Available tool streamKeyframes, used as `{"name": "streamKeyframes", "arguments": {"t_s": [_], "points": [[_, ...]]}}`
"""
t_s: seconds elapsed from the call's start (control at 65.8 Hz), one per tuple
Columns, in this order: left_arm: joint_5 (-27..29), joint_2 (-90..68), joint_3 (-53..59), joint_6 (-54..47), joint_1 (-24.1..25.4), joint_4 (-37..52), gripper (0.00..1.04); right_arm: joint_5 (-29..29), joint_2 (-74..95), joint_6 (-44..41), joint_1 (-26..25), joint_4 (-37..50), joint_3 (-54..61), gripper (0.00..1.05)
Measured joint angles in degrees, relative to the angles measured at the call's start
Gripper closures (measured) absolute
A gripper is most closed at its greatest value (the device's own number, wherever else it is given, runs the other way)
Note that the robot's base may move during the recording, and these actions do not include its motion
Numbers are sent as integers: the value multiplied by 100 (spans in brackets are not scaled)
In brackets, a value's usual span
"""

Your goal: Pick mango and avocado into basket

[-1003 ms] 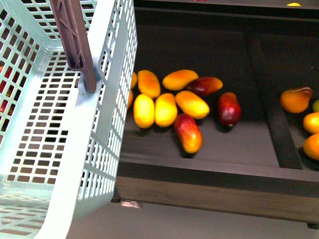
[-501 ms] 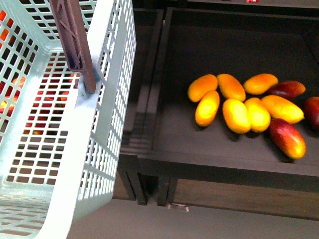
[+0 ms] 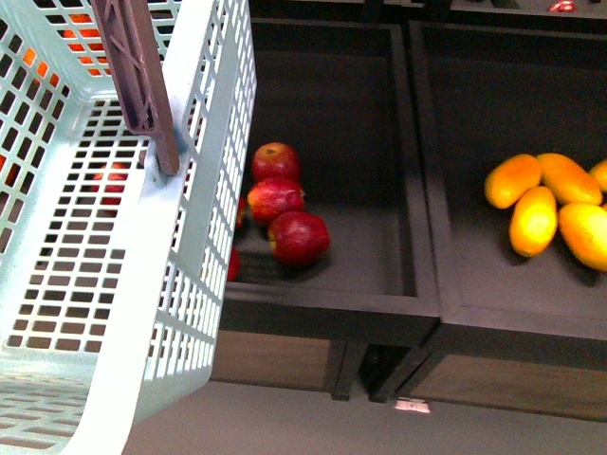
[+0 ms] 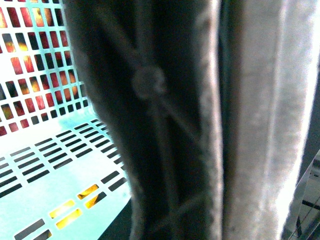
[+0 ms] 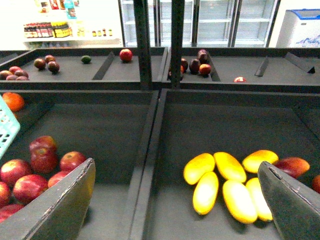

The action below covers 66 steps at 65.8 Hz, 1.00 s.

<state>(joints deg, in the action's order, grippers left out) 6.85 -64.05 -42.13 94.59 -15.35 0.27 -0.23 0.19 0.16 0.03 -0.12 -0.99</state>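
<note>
The aqua slotted basket (image 3: 180, 284) hangs at the left of the front view, tilted, with its brown handle (image 3: 142, 85) up. My left gripper (image 4: 215, 150) is shut on that handle (image 4: 150, 125), which fills the left wrist view above the basket floor (image 4: 50, 175). Several yellow-orange mangoes (image 3: 533, 220) lie in the right-hand bin. In the right wrist view my right gripper (image 5: 177, 210) is open above that bin, with the mangoes (image 5: 206, 191) between and beyond its fingers (image 5: 65, 205). A small dark green fruit (image 5: 86, 59) lies on the far shelf, too small to name as the avocado.
Red apples (image 3: 285, 204) lie in the bin beside the basket, also in the right wrist view (image 5: 45, 160). A dark divider (image 3: 422, 190) separates the two bins. Darker red fruit (image 5: 197, 65) sits on the back shelf, and a metal post (image 5: 142, 45) rises between bins.
The front view has swung left: the mangoes slid to the right edge and the apple bin came into view. The basket keeps its place in the view.
</note>
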Motion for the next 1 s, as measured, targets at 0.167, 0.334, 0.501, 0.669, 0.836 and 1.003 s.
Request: {"name": "streamKeyframes", "arguments": {"t_s": [0.167,0.334,0.501,0.669,0.836,1.003], "points": [[162,2,0,-44,72,0,90,-17,-4,-2,-7,2,2,9],[-142,-44,-66,-258,46,-195,90,11,-2,-2,-7,2,2,9],[-487,-1178,-994,-2382,-229,-551,90,15,-2,-2,-7,2,2,9],[-483,-2785,-2531,-3738,-623,-999,90,20,-2,-2,-7,2,2,9],[-925,-3958,-4166,-3832,-1204,-1394,90,17,-2,0,-7,2,2,9],[-1099,-4627,-5296,-4529,-1832,-2022,90,17,-2,-2,-7,2,2,9]]}}
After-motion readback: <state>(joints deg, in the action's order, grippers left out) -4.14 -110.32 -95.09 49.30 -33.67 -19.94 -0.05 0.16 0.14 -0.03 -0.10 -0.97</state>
